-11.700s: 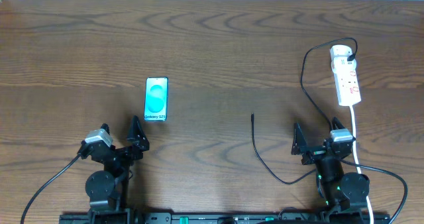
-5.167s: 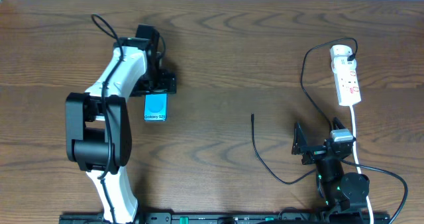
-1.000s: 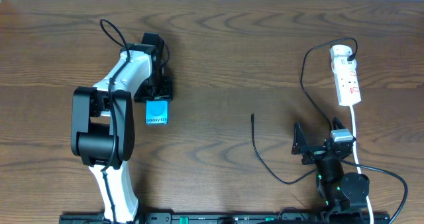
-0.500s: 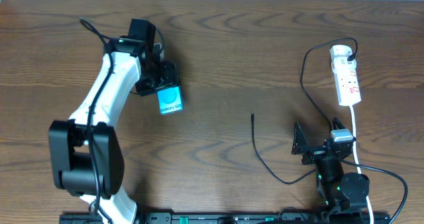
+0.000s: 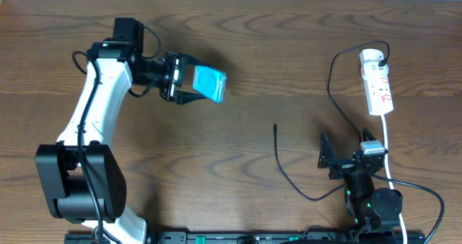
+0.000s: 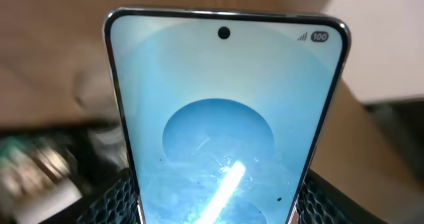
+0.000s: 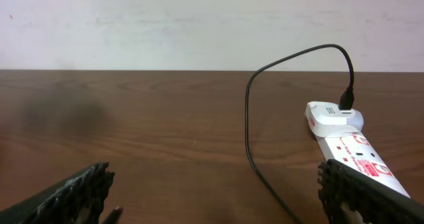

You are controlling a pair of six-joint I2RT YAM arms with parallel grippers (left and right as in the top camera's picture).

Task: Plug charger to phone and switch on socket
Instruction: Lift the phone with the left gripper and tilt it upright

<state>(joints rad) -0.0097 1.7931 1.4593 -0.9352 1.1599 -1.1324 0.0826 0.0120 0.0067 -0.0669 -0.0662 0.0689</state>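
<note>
My left gripper (image 5: 189, 81) is shut on the phone (image 5: 211, 84) and holds it tilted above the table at the back left. In the left wrist view the phone's cyan screen (image 6: 225, 118) fills the frame between my fingers (image 6: 118, 201). The charger's black cable (image 5: 287, 177) lies on the table, with its slim tip (image 5: 275, 127) at the centre right. It runs to the plug on the white socket strip (image 5: 377, 85) at the far right. My right gripper (image 5: 333, 159) is open and empty, low at the front right. The cable (image 7: 248, 118) and the strip (image 7: 350, 148) lie ahead of it.
The strip's thick white cord (image 5: 386, 146) runs forward past the right arm's base. The left arm (image 5: 90, 121) stretches over the left side of the wooden table (image 5: 238, 35). A pale wall (image 7: 199, 25) lies behind the table's far edge.
My left gripper has lifted the phone off the table and swung it right and away while turning it. The right arm, the cable and the strip have not moved.
</note>
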